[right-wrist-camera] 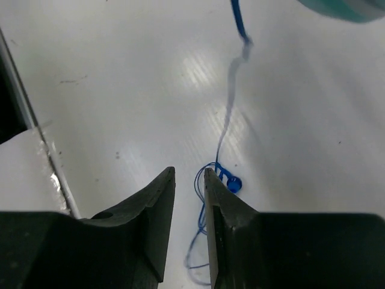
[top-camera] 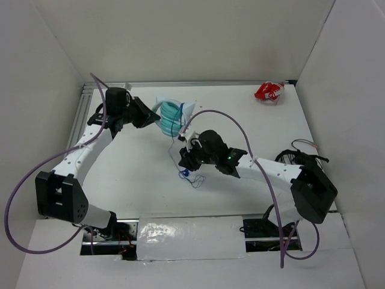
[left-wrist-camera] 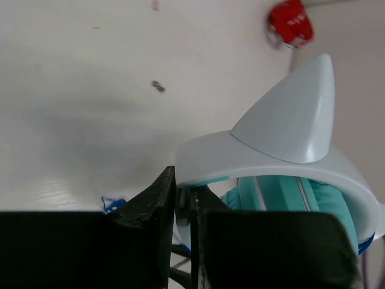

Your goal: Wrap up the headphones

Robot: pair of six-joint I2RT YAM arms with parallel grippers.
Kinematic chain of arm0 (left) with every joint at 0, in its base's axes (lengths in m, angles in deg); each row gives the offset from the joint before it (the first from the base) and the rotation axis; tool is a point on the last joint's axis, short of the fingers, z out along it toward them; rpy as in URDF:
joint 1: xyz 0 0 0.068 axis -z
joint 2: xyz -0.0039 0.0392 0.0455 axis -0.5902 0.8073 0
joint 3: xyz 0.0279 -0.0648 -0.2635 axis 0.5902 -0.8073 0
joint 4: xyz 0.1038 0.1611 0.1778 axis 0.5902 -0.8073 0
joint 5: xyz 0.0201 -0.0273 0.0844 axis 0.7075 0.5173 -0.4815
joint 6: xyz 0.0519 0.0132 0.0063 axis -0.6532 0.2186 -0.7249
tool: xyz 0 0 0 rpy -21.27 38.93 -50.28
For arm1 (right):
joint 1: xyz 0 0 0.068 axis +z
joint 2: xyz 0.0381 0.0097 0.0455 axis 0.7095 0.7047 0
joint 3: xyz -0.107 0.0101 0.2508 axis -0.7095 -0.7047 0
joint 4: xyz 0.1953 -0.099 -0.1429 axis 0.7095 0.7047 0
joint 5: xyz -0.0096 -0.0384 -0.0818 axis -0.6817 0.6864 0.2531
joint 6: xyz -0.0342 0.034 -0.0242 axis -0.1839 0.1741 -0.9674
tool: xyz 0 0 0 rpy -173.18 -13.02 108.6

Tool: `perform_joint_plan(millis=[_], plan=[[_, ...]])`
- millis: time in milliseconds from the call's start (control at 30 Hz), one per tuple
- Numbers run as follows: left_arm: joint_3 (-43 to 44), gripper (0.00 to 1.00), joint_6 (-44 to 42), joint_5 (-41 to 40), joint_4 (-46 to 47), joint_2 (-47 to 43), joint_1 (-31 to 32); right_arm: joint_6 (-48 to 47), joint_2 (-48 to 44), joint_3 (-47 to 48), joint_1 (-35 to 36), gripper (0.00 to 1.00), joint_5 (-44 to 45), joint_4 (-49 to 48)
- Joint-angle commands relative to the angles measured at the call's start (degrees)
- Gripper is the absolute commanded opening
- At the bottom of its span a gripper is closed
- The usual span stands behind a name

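The headphones (top-camera: 170, 116) hang from my left gripper over the back middle of the table, with teal ear cups (left-wrist-camera: 283, 192), a white headband with a pointed ear (left-wrist-camera: 289, 126), and a thin dark-blue cord (top-camera: 191, 176) trailing forward. My left gripper (top-camera: 151, 116) is shut on the headband's end; in the left wrist view the gripper (left-wrist-camera: 183, 183) pinches the white band. My right gripper (top-camera: 185, 159) hovers over the loose cord end. In the right wrist view this gripper (right-wrist-camera: 189, 171) stands slightly open and empty, with the cord loops (right-wrist-camera: 207, 205) and blue plug (right-wrist-camera: 233, 183) on the table below.
A small red and white object (top-camera: 268, 91) lies at the back right corner and also shows in the left wrist view (left-wrist-camera: 290, 23). White walls close in the table on three sides. A metal rail (top-camera: 78, 129) runs along the left edge. A plastic-covered strip (top-camera: 189, 238) lies at the front.
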Motion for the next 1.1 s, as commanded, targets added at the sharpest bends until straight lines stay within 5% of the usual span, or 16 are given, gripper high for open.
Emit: perform_joint_plan(millis=[0,233,500,567,633,900,1067], plan=[[2.32,0.0,-1.49,13.53,11.19,-6.89,1.23,-2.3,-4.03,-4.8,0.11,0.34,4.13,-21.43],[5.04,0.0,-2.81,10.03,9.26,-12.26,1.67,-3.53,-10.36,-16.49,0.2,0.44,6.65,-41.11],[7.32,0.0,-4.13,11.87,10.67,-16.58,2.9,-3.53,-11.33,-18.52,-0.67,0.67,8.26,-46.14],[9.34,0.0,-4.92,12.05,9.45,-16.05,2.99,-3.62,-11.07,-17.12,-0.59,0.94,3.62,-45.53],[12.15,0.0,-5.53,11.27,6.99,-15.18,2.99,-3.27,-11.24,-16.85,-0.5,1.0,0.36,-45.61],[15.49,0.0,-6.68,11.09,5.94,-15.08,2.99,-0.19,-12.38,-18.69,0.03,1.0,3.22,-47.9],[13.49,0.0,-7.64,10.12,6.71,-15.7,2.99,8.33,-23.7,-21.59,0.11,1.0,25.61,-43.07]])
